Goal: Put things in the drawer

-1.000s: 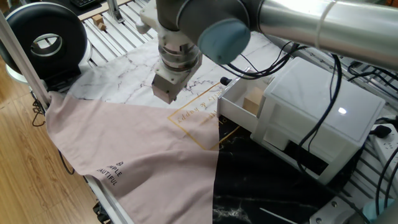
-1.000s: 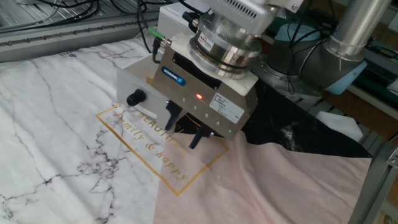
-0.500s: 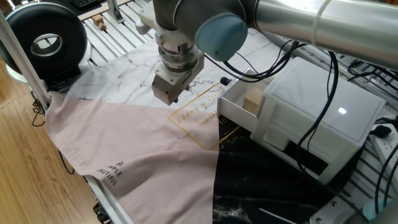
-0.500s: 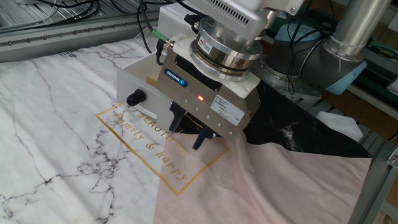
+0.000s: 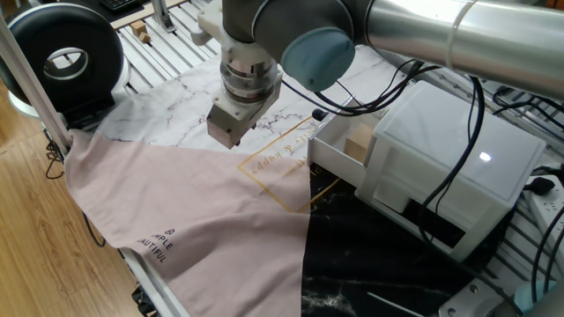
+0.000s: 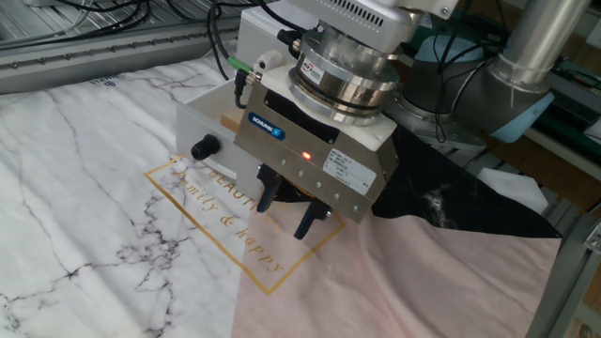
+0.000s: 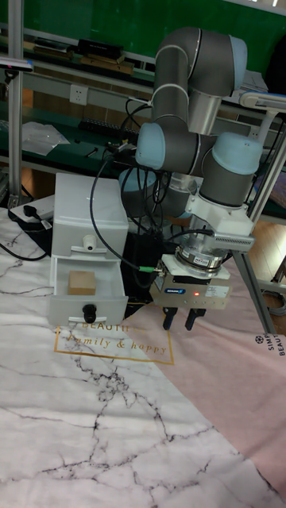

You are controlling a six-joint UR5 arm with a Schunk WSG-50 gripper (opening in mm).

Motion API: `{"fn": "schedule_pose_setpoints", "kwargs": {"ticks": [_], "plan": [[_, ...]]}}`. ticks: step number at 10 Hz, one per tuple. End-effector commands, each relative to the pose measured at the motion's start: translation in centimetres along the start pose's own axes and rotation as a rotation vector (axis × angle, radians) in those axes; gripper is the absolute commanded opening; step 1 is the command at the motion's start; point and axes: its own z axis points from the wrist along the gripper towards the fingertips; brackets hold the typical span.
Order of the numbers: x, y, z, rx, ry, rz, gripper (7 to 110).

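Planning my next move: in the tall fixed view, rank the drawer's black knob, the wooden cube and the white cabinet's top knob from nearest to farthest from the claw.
From the claw:
1. Small black knob on the open white plastic drawer's front, to the picture's left.
2. Light-tan wooden cube, inside that drawer, further back.
3. Knob on the white boxy cabinet above the drawer, farthest.

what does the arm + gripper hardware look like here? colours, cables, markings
Silver-grey tubular arm with pale blue joint caps. Black cables run along it. A ribbed metal ring tops the silver box-shaped gripper, which carries a blue label, a white sticker, a lit red LED and two short black fingers.
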Motion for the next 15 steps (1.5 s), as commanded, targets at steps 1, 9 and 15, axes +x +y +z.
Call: {"fn": "schedule_pose_setpoints", "kwargs": {"ticks": [1,9,15], "plan": [[-0.5,0.0,-0.1,-0.004,-0.019,0.021,44],[1.4,-2.9,-0.3,0.115,0.054,0.065,44],[-2.2,-2.8,-3.5,0.086,0.136,0.049,44]]}}
